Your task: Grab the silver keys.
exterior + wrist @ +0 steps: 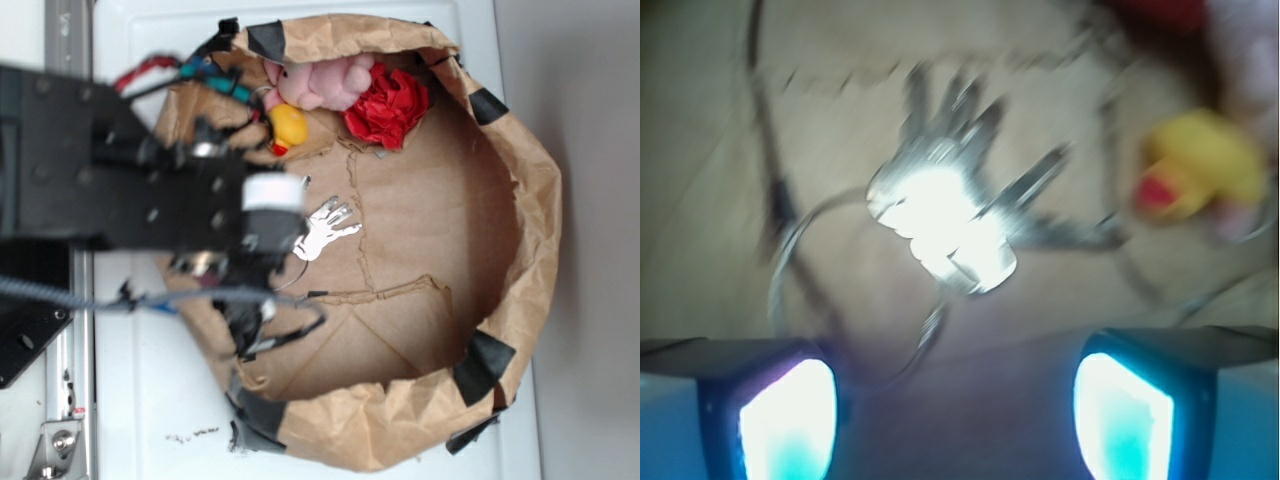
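- The bag (pixel 520 250) is crumpled brown paper, its rolled rim patched with black tape, lying open on a white top (pixel 140 420); its floor is creased, torn and matte.
- The arm (pixel 120 190) is black, boxy metal with loose cables, reaching in over the bag's left side in the exterior view.
- The gripper (pixel 955 420) is open: in the wrist view its two pale pads sit wide apart at the bottom corners with nothing between them, hovering above the bag floor.
- A pink plush (pixel 325 80) and a red crumpled wad (pixel 390 105) sit against the bag's far wall; both look soft.
- The duck (pixel 289 126) is yellow and smooth, near the plush and apart from the keys.
- The keys (pixel 325 232) lie flat on the bag floor near its middle, just beside the gripper's end in the exterior view; in the wrist view they sit (pixel 945 225) ahead of and between the pads.
- They are shiny, thin, flat metal, fanned out, joined by a thin wire ring (pixel 840 290).
- My guess: light, stiff, slippery, and loose on the ring, so they will swing and slide.
- Lying flat, single blades give little edge; the bunched heads where they overlap look like the best hold.
- The wrist view is blurred, so individual keys cannot be counted.
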Available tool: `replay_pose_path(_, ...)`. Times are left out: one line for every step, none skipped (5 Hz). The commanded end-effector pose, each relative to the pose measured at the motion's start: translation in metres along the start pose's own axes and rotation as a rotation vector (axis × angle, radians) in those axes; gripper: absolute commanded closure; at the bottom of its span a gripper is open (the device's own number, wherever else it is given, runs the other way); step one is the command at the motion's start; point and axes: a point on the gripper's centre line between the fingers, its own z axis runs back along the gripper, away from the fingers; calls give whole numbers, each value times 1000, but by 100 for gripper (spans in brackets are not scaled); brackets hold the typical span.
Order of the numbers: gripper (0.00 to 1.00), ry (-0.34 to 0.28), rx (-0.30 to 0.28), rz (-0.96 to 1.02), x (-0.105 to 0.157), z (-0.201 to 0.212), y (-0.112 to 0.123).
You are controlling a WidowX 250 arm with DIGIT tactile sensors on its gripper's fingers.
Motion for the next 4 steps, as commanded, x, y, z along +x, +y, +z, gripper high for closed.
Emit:
replay_pose_path(0,-41,-54,-27,1,17,-13)
replay_pose_path(0,-34,-61,-4,15,20,-10)
replay_pose_path(0,-39,-77,20,22,25,-10)
replay_pose_path(0,-52,-83,34,29,28,-11)
